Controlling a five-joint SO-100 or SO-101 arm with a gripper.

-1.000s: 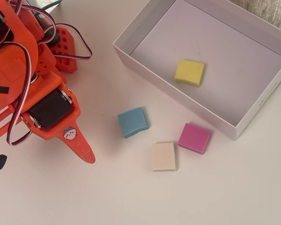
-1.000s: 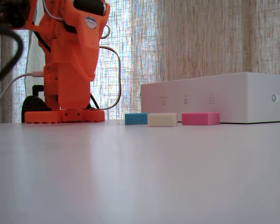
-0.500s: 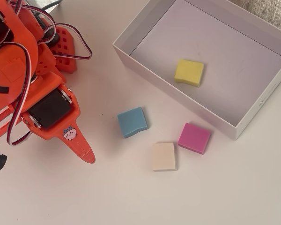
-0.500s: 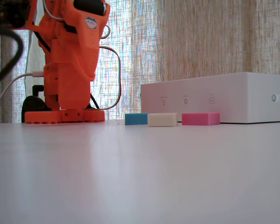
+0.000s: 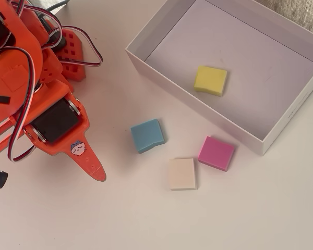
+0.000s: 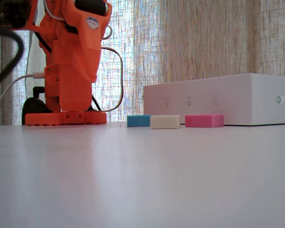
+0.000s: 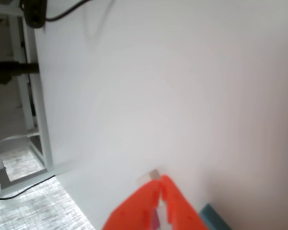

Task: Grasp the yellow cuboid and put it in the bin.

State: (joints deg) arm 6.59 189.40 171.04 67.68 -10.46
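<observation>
The yellow cuboid (image 5: 211, 80) lies flat on the floor inside the bin (image 5: 198, 104), near its left-hand wall in the overhead view. The bin's white side wall (image 6: 218, 99) hides the cuboid in the fixed view. My orange gripper (image 5: 96, 172) is well left of the bin, over bare table, and apart from all the blocks. In the wrist view its fingertips (image 7: 161, 184) meet with nothing between them, so the gripper is shut and empty.
Three other blocks lie on the table just outside the bin: blue (image 5: 147, 135), cream (image 5: 182, 173) and pink (image 5: 216, 153). The fixed view shows them in a row: blue (image 6: 138, 120), cream (image 6: 165, 121), pink (image 6: 204, 120). The arm's base (image 6: 66, 118) stands at the left.
</observation>
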